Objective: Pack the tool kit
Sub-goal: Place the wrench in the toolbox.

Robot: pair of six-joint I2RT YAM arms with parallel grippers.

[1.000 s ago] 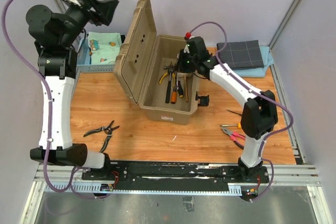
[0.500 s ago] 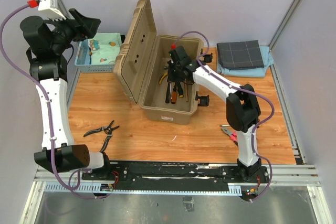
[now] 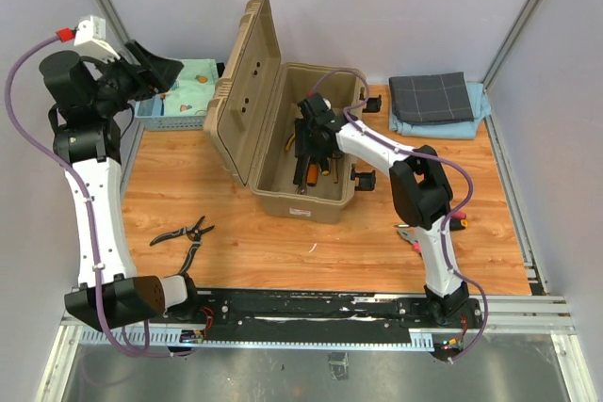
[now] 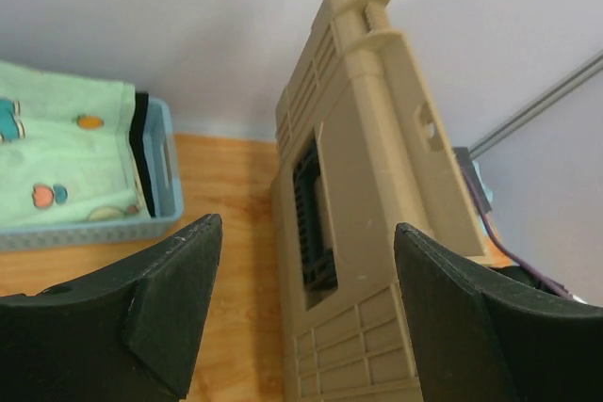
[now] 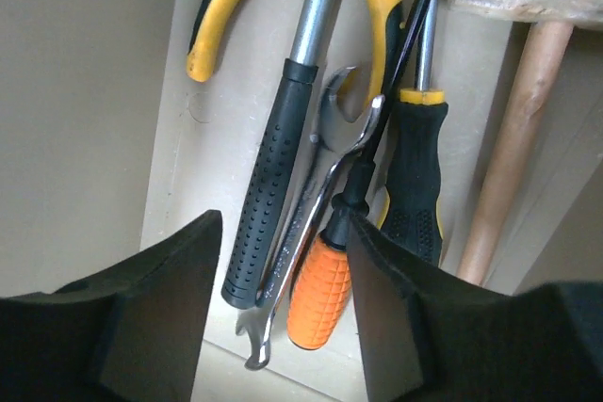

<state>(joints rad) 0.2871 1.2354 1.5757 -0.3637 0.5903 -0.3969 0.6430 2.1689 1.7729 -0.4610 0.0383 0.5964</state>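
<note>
Tan toolbox [image 3: 301,197] is sitting open mid-worktop, toward the back edge, with its lid standing up. Right gripper [image 5: 281,231] is reaching down inside it, jaws released, hanging over an orange-handled screwdriver [image 5: 320,294] and a wrench [image 5: 336,131]. Left gripper [image 4: 306,228] is hovering high by the back-left corner, jaws spread and empty. Black pliers [image 3: 184,233] are lying near the front-left edge.

The hammer [image 5: 513,138] and yellow pliers [image 5: 205,40] run past the top edge.
</note>
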